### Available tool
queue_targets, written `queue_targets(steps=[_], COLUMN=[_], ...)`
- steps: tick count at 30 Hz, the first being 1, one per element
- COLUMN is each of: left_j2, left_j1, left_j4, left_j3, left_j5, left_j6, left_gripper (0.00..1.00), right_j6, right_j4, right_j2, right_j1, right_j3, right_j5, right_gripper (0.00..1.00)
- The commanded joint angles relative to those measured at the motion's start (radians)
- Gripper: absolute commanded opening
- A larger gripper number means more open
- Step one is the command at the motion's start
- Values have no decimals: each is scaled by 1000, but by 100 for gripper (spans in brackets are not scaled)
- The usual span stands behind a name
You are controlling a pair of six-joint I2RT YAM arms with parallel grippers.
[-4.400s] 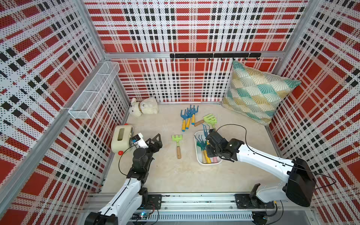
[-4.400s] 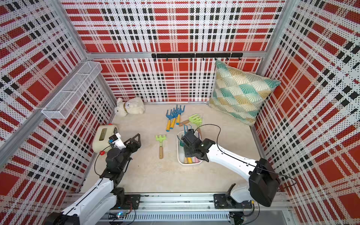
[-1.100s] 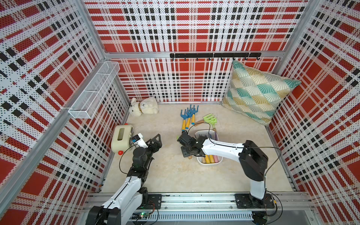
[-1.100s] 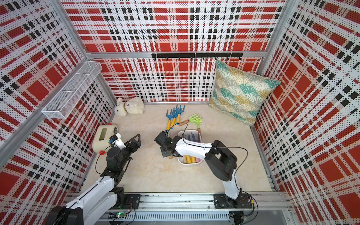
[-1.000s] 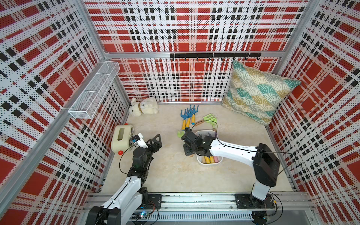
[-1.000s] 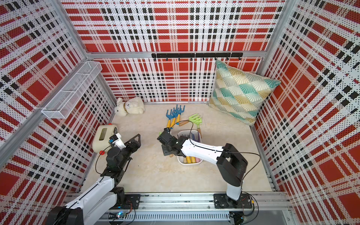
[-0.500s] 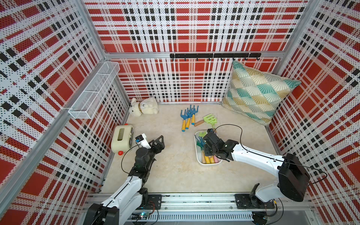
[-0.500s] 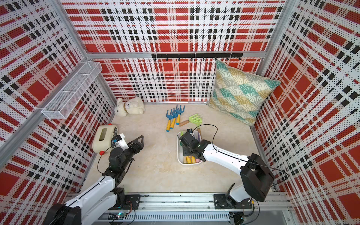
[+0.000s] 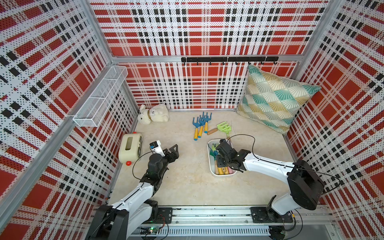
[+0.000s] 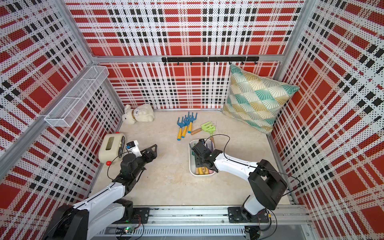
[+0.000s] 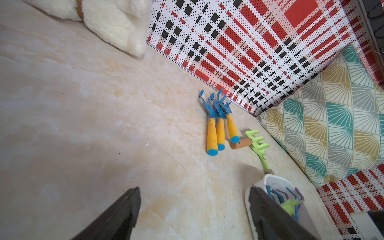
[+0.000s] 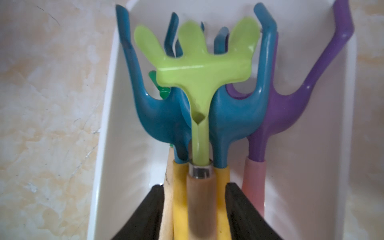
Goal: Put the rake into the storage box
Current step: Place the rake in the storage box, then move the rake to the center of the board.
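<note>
The storage box point(image 9: 209, 164) point(image 10: 190, 164) is a shallow white tub holding several toy rakes. On top of them lies a light-green rake point(image 12: 199, 70) with a wooden handle, between blue rakes with yellow handles and beside a purple one. My right gripper point(image 12: 194, 187) point(image 9: 220, 161) hangs over the box, open, its jaws standing clear on both sides of that wooden handle. My left gripper point(image 9: 174, 151) point(image 11: 194, 190) stands open and empty above bare floor to the left of the box.
Three blue rakes point(image 9: 200, 124) and two light-green ones point(image 9: 223, 127) lie on the floor behind the box. A plush dog point(image 9: 152, 114), a cream toy with a red knob point(image 9: 130, 148), a pillow point(image 9: 274, 101) and a wire basket point(image 9: 99, 99) line the walls.
My right gripper has carried the green rake from the floor left of the box to over the box and opened its jaws. The left arm has shifted only slightly.
</note>
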Motion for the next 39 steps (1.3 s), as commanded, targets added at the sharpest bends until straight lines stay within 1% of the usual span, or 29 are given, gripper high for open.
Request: queue_targets(steps=[1,2,3,5,7,10,11,14,16,17,18,21,24,26,30,32,35,39], left_j2=[23,34,48,77,108,174,200,280,342,378,413,504,607,679,832,924,1055,1212], left_j1=[-3,-40,-48,-67,-95,-122,-127,-149,-162,-172,-182,-213,-221,-224,-228,-233,-237,-245], left_j4=[-25,-38,-50,-89,-116,-199,-224,-289,-325,-344,-363,-405,-434,-477,-543,-588,-667,-749], left_j3=[52,63,78,115,158,246,282,384,455,496,536,640,751,840,1016,1124,1291,1502], left_j5=[-5,-14,-23,-32,-57,-89,-97,-119,-122,-125,-131,-163,-166,-169,-155,-151,-150,-151], left_j6=[40,42,42,44,53,53,49,51,49,50,53,70,72,76,100,117,139,149], left_gripper=[89,90,90,90,91,92,92,93,94,98,99,99,99,99,99,100,94,87], right_j6=[-29,-30,-31,-44,-67,-83,-82,-83,-131,-144,-159,-209,-249,-261,-263,-279,-279,-286], right_j4=[22,25,34,56,70,85,87,92,103,113,131,211,272,308,322,366,385,416], right_j2=[-40,-56,-78,-115,-150,-210,-226,-260,-283,-298,-316,-375,-431,-459,-502,-535,-571,-606], right_j1=[-11,-12,-15,-23,-27,-35,-38,-38,-38,-39,-39,-41,-42,-45,-48,-48,-53,-57], right_j3=[16,11,3,-10,-16,-23,-23,-14,-21,-32,-48,-127,-200,-243,-283,-341,-382,-417], right_j5=[2,2,2,-41,-59,-57,-46,38,54,67,85,153,234,276,329,364,426,433], right_gripper=[65,68,71,75,83,99,100,100,100,100,100,100,100,100,100,100,100,100])
